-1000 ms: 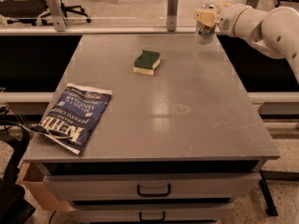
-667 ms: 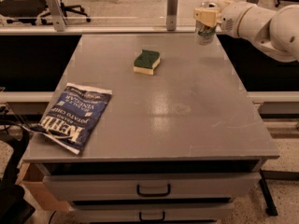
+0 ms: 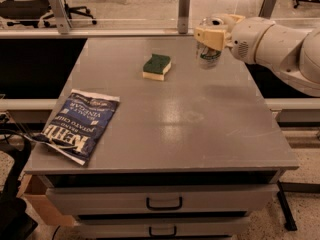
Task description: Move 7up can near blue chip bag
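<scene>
The gripper (image 3: 210, 36) clasps the top of the 7up can (image 3: 208, 59), fingers drawn in narrow against it, just right of the sponge (image 3: 157, 67). The blue chip bag (image 3: 80, 125) lies well apart, front-left of the sponge.

On the table (image 3: 200, 134), the sponge (image 3: 156, 66) lies at 12 o'clock and the bag (image 3: 80, 126) at 8 o'clock. The gripper (image 3: 210, 38) clasps the can (image 3: 208, 59) at 1 o'clock.
</scene>
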You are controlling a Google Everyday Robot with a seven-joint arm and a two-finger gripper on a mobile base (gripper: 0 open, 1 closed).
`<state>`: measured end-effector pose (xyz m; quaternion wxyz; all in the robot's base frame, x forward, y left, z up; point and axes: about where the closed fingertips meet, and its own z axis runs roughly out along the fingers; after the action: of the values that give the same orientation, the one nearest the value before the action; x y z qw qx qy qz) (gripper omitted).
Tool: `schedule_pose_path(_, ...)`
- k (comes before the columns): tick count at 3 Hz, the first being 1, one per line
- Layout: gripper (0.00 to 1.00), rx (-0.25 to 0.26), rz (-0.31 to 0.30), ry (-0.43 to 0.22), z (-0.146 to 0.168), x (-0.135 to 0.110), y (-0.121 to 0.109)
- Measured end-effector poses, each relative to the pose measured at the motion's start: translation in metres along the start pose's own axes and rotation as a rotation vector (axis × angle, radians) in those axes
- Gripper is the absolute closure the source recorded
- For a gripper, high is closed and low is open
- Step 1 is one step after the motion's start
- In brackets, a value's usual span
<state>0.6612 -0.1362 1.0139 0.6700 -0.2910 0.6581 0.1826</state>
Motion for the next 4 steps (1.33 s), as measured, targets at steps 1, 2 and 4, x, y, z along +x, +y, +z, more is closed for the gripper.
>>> schedule_pose_path(1,1.0,-0.021,0.011,0.019,-0.02,-0.001,0.059)
schedule_pose_path(2,1.0,-0.042,0.036,0.027,-0.028,-0.003,0.103)
schedule_pose_path(4,1.0,-0.162,0.187,-0.059,-0.006,0.014,0.174)
